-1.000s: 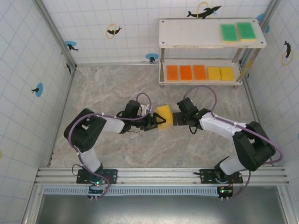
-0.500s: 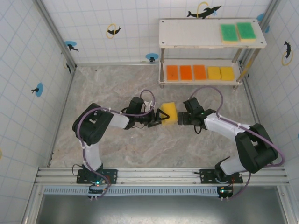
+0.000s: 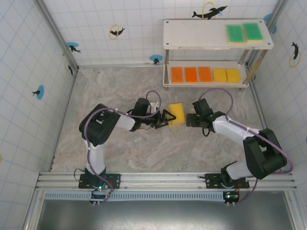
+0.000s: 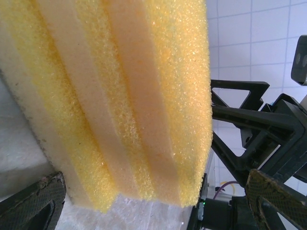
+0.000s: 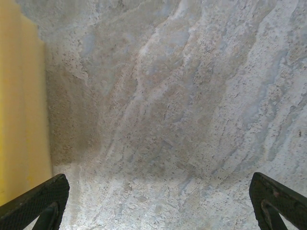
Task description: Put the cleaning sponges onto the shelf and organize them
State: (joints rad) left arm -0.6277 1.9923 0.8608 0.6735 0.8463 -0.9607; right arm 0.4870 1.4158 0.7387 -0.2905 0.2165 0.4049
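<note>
Handover stage between the two arms at mid-table. The yellow sponge (image 3: 176, 114) now lies slightly nearer the shelf (image 3: 201, 36) than one second ago, when both grippers stood open on either side of it. It sits well short of the rack, on or just above the marble table (image 3: 120, 86); which of the two cannot be told. The right gripper (image 3: 188, 120) has backed off and stands just beside the sponge without touching it. Its wrist view shows the jaws spread wide over bare table, with the yellow foam at the left edge. The left gripper (image 3: 164, 118) has followed the sponge forward. Its wrist view shows the foam between widely parted fingers, close against one and clear of the other, so the jaws are open and nothing is pinched. The lower board already carries three orange sponges (image 3: 191, 74) and two yellow sponges (image 3: 226, 75) in a row, and the upper board carries two green-faced sponges (image 3: 244, 33) at its right end. Judged from this layout, the sponge is momentarily held by neither arm, and a fresh grasp is needed before it can be placed.
</note>
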